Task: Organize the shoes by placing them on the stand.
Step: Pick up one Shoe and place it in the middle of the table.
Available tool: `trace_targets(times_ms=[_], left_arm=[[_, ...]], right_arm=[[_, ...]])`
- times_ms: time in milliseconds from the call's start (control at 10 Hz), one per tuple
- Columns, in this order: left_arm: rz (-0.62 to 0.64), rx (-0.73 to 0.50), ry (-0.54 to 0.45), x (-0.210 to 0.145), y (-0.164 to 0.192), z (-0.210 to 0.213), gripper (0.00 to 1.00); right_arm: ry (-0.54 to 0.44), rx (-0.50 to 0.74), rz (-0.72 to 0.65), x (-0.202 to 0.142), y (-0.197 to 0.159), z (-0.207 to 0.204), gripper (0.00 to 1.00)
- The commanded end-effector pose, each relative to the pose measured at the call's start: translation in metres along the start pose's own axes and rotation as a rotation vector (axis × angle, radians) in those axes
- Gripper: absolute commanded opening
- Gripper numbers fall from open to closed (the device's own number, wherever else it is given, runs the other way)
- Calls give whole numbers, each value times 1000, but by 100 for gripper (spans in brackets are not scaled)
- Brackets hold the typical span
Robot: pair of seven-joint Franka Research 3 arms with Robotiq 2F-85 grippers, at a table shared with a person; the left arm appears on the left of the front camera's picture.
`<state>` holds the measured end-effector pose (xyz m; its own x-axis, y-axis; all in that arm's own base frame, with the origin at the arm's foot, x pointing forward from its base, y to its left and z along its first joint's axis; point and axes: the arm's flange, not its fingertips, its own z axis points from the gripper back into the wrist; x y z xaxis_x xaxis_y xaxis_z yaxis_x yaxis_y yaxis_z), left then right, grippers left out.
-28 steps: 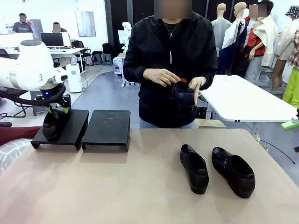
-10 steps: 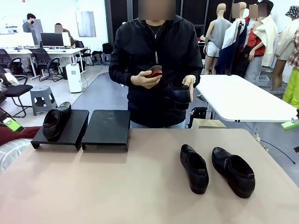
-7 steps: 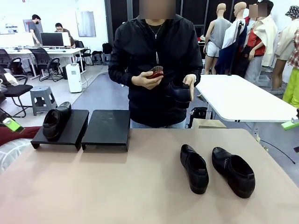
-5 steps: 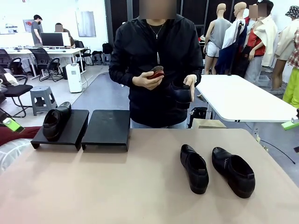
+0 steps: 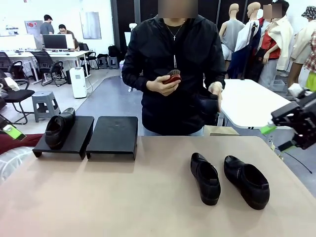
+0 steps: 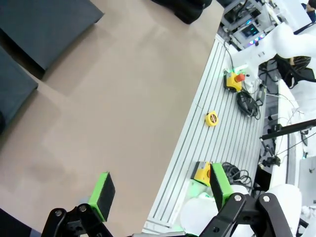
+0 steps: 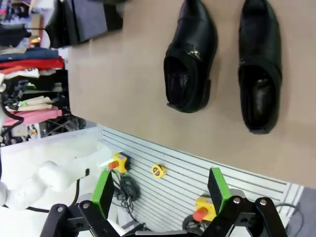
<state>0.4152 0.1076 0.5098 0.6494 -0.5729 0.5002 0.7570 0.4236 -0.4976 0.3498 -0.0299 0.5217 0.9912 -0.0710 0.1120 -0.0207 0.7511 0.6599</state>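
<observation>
one shoe [image 5: 59, 129] is already parked on the left half of the stand [image 5: 114, 134], with room kept beside it, probably for its mate. the right half is bare. two more shoes [image 5: 205, 177] are laid side by side on the desk [image 5: 113, 197], right of the middle and well apart from the stand. the fourth shoe [image 5: 208, 106] is held up by the person [image 5: 173, 49] with a brush [image 5: 173, 77] in the other hand, so it's likely being cleaned first. the right end effector [image 5: 277, 138] is hung over the desk's right edge, jaws apart and empty, aimed down at the pair, presumably to grab one next. the left end effector [image 6: 160, 190] is parked wide apart and empty off to the left.
</observation>
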Motion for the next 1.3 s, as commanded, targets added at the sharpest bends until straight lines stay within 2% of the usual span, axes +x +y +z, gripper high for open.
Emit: trace_targets(times_ms=[0,200,400,600,700,800,1200], left_arm=[[10,-5,14,0,-1,3,100],[10,-5,14,0,-1,3,100],[10,-5,14,0,-1,3,100],[10,-5,14,0,-1,3,100],[10,-5,14,0,-1,3,100],[10,-5,14,0,-1,3,100],[10,-5,14,0,-1,3,100]], right_arm=[[-26,-10,-67,-11,-38,60,100],[-144,-14,-191,-65,-97,161,100],[-212,105,-259,-111,-157,229,100],[-250,177,-483,-134,-222,250,100],[-279,214,-531,-139,-241,246,100],[-262,117,-424,-162,-204,252,100],[-262,117,-424,-162,-204,252,100]])
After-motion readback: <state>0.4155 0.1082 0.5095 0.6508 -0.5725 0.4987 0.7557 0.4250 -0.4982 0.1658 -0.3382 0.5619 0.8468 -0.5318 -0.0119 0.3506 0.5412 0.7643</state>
